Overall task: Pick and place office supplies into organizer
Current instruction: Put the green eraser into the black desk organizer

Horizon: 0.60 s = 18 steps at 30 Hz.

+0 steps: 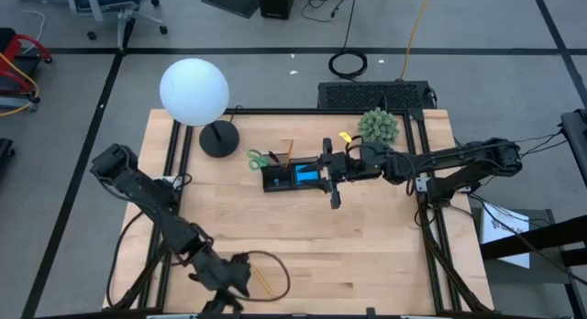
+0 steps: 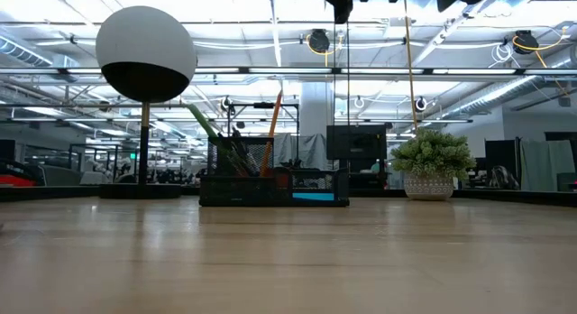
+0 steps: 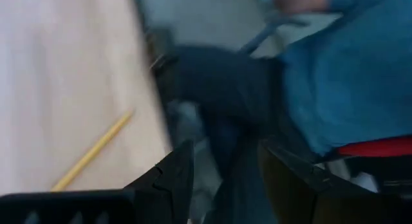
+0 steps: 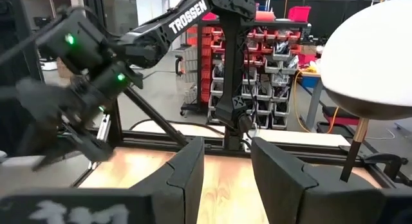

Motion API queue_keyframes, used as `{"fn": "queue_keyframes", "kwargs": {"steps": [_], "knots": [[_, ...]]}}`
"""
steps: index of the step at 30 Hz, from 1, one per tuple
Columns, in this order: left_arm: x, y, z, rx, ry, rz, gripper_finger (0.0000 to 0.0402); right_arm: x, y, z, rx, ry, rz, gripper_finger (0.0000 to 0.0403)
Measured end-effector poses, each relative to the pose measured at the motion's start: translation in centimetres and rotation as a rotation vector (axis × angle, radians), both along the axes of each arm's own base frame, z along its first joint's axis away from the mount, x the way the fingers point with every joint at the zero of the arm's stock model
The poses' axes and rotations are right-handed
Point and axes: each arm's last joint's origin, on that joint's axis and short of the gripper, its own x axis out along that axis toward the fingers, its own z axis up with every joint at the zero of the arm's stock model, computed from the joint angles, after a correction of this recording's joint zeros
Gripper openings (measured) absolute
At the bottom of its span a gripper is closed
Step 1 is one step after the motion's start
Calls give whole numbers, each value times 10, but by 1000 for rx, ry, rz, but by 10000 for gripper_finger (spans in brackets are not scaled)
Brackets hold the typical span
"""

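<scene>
Organizer (image 1: 292,178) at table centre, scissors (image 1: 258,159) and blue sticky pad (image 1: 308,176) inside. Right gripper (image 1: 327,171) above it — fingers apart, empty. Left gripper (image 1: 240,275) at table's 7 o'clock — open, yellow pencil (image 3: 93,151) beside.

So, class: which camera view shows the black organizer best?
The high view: the organizer shows from above, compartments visible, the blue pad inside. The low view gives only its side. Neither wrist view shows it.

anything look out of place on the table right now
One yellow pencil lies loose near the table's front edge, beside the left gripper, far from the organizer where the other supplies stand. The right gripper hangs above the organizer, holding nothing.
</scene>
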Motion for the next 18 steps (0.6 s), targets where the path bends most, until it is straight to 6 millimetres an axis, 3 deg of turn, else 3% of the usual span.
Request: {"fn": "queue_keyframes", "kwargs": {"steps": [6, 14, 18], "knots": [[-2, -10, 10, -4, -179, -78, 166, 0, 1, -7, 2, 74, 6, 118], [-9, 5, -10, 95, 77, 422, 166, -2, 1, -18, 7, 184, 9, 118], [-14, 4, -11, 88, 81, 558, 166, -3, 1, -23, -4, 235, 11, 118]]}}
